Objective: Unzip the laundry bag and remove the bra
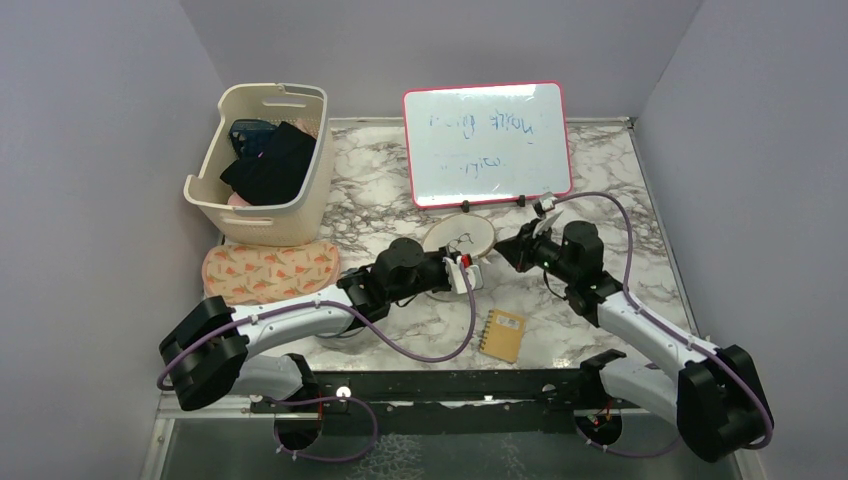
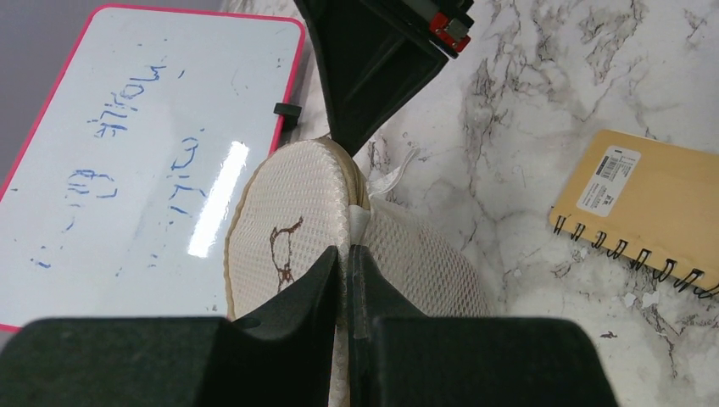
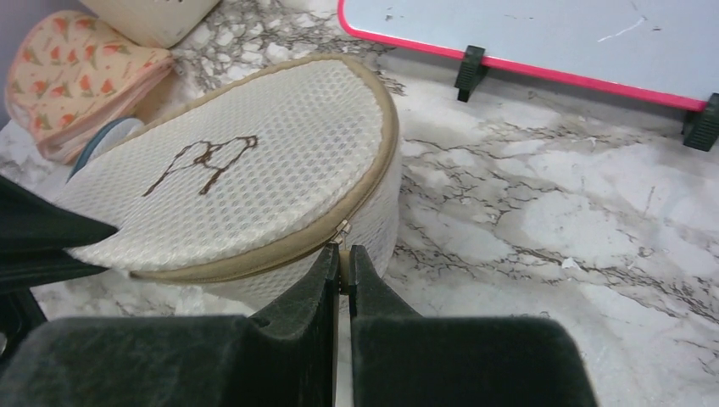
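A marble-patterned table stands between plain grey-violet walls. The laundry bag lies near the middle of the table, just in front of a pink-framed whiteboard.

The bag looks light and soft. Its mesh side gives way easily and the flat top, with a small dark drawing on it, sits tilted, so I judge that it will slide or fold if it is pulled from one side only. The firm places to hold are the tan zipper around the top and its little metal zipper pull. The bra cannot be seen through the mesh.

The right gripper has its fingers pressed together on the zipper pull at the right side of the bag. The left gripper has its fingers together too, and it seems to pinch the rim seam of the bag on the near side, which should keep the bag from following the pull.

The whiteboard is near behind the bag, so the zipper path on that side has little room for a gripper. A spiral notebook lies apart, near the arms. A cream basket with dark clothes and a flowered cloth are to the left, well apart from the bag.
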